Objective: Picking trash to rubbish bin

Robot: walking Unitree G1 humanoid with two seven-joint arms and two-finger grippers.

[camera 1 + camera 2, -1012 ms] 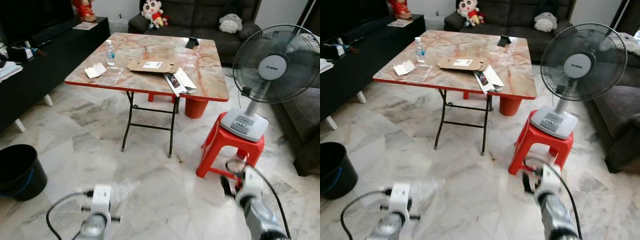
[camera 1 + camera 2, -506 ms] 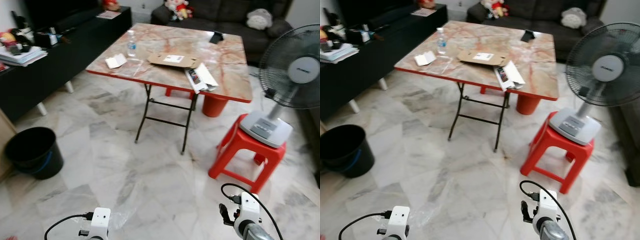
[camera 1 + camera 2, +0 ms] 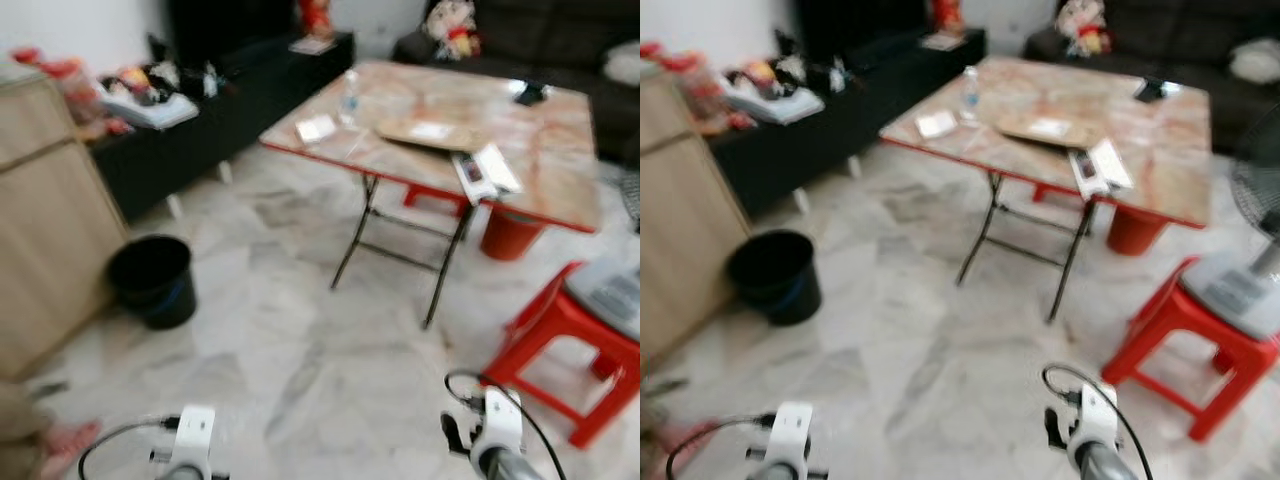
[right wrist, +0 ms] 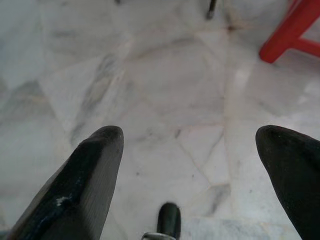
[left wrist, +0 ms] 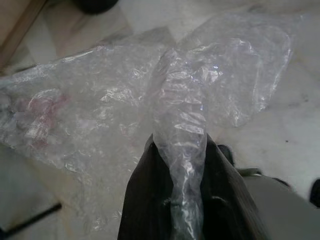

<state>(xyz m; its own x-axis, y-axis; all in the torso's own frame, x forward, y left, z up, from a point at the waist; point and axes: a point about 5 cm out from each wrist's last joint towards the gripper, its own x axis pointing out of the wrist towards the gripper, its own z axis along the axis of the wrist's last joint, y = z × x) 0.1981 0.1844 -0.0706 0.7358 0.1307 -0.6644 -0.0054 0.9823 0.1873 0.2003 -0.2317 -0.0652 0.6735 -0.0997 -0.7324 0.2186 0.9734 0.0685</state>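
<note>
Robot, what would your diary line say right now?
left gripper: shut on clear plastic bag | right gripper: open, above marble floor | black bin: ahead-left

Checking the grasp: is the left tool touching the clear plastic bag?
Touching. The left wrist view shows the left tool pinching the clear plastic bag.

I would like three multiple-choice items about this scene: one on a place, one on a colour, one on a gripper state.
1. Where is the round black bucket?
A. on the marble-patterned folding table
B. on the floor to the robot's left
C. on the stool

2. What colour is the plastic stool?
A. red
B. blue
C. white

3. What is the left gripper doing?
A. open
B. gripping a bottle
C. shut on a crumpled clear plastic bag

Answers: 1 B, it stands on the pale floor by the wooden cabinet; 2 A, its legs are red; 3 C, plastic is pinched between its fingers.
</note>
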